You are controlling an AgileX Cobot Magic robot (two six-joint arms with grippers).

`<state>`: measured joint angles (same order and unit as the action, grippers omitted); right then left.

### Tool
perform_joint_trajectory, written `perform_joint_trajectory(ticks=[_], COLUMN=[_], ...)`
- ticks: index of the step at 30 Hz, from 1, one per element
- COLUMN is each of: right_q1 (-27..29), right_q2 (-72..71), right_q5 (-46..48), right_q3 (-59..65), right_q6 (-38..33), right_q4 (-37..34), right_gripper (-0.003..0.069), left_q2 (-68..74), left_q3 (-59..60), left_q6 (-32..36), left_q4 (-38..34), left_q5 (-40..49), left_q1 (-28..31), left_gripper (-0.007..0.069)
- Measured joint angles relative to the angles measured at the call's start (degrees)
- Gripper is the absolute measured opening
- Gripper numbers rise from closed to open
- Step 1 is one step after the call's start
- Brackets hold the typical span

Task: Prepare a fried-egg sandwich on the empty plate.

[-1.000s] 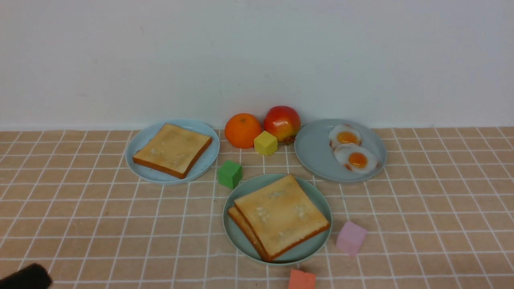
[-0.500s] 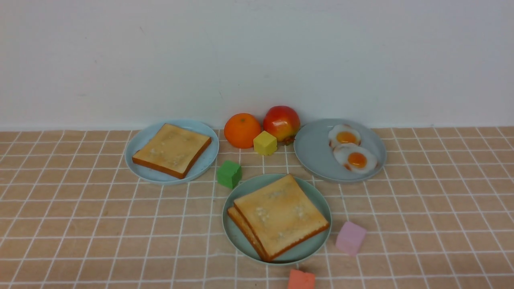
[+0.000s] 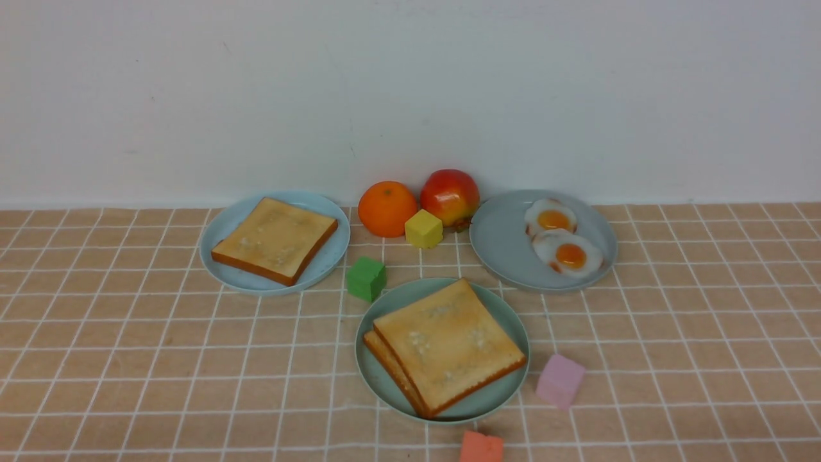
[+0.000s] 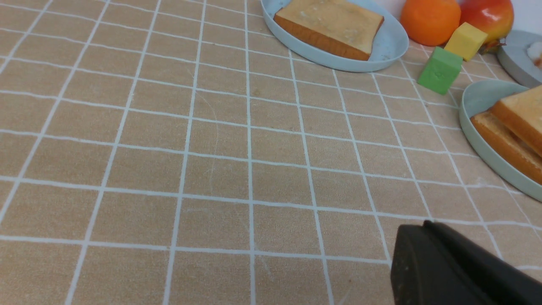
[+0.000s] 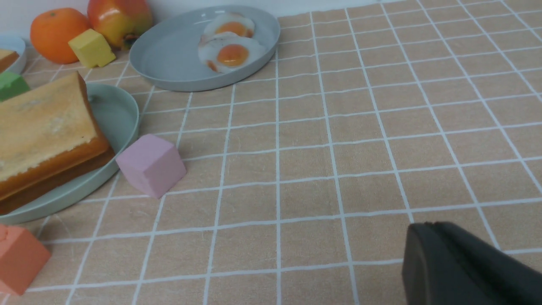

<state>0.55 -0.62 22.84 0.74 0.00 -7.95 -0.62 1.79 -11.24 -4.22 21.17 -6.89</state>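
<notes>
The mint-green plate (image 3: 401, 301) holds two stacked toast slices (image 3: 446, 343); no egg shows between them. It also shows in the left wrist view (image 4: 478, 99) and the right wrist view (image 5: 116, 112). A single toast slice (image 3: 276, 239) lies on a pale blue plate (image 3: 327, 260). Two fried eggs (image 3: 567, 255) lie on a grey-blue plate (image 3: 507, 247). Neither gripper is in the front view. My left gripper (image 4: 423, 224) is shut and empty, low over the cloth to the left of the mint plate. My right gripper (image 5: 427, 226) is shut and empty, to the plate's right.
An orange (image 3: 387, 208), an apple (image 3: 450, 196) and a yellow cube (image 3: 423, 228) sit at the back by the wall. A green cube (image 3: 366, 278), a pink cube (image 3: 560, 380) and an orange-red cube (image 3: 481, 447) lie close round the mint plate.
The dark left gripper tip seen at the front view's bottom left corner one second ago has left that view. Nothing on the table has moved.
</notes>
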Motion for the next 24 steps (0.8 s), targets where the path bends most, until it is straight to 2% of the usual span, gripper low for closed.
perform_joint_trajectory(ticks=[24], right_q1=[0.0], right_q2=[0.0], right_q5=[0.0], right_q3=[0.0], right_q6=[0.0], right_q4=[0.0], right_gripper=[0.0034], left_q2=[0.0], left_q3=[0.0], left_q6=[0.0], left_q4=[0.0], left_q5=[0.0], left_q1=[0.0], left_gripper=[-0.0013])
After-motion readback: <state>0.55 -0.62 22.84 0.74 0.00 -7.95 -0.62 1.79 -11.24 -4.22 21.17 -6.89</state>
